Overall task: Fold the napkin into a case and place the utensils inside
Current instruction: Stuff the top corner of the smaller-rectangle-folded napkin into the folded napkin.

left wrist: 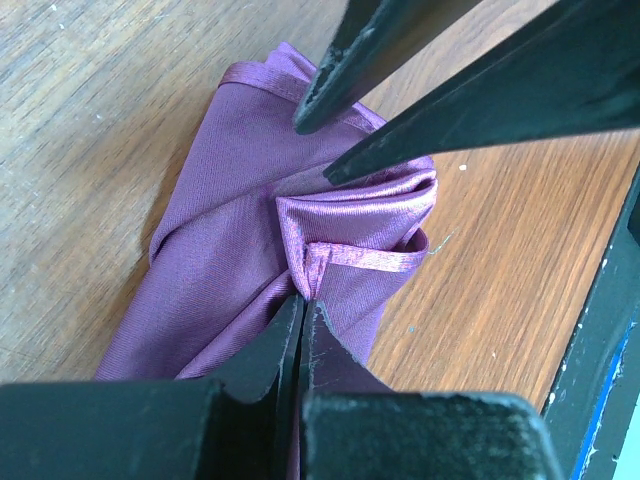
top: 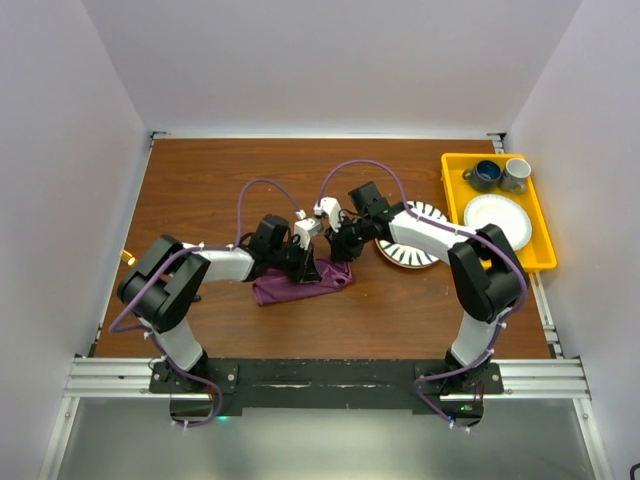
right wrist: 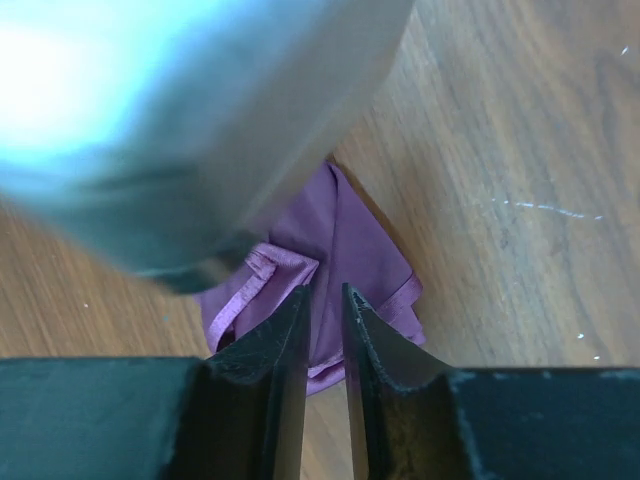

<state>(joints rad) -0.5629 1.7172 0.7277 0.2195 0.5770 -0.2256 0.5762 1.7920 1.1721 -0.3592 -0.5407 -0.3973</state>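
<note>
**Both arms on bunched napkin, left pinching a fold**

Top view: the napkin (top: 285,290) lies mid-worktop (top: 200,190) as a crumpled strip, long axis running left to right. The left end effector (top: 312,268) sits on its right half. The right end effector (top: 338,248) is just past it, over the strip's right end and near a striped plate (top: 418,258). Both are about equally close to the cloth. Jaw states can't be read from here.

Left wrist view: the left end effector is closed, pinching a raised hem fold, and the cloth spreads away from it. The right one's fingers (left wrist: 340,60) come in from the far side, tips a little apart, the lower tip at the fold. Only this view shows the pinch.

Right wrist view: the jaws stand a narrow gap apart. Cloth shows straight below through the gap, with nothing clearly clamped. The blurred left arm blocks the upper left. My read is that there's no pouch yet, and the next fold depends on the right one taking the edge directly under it.
</note>
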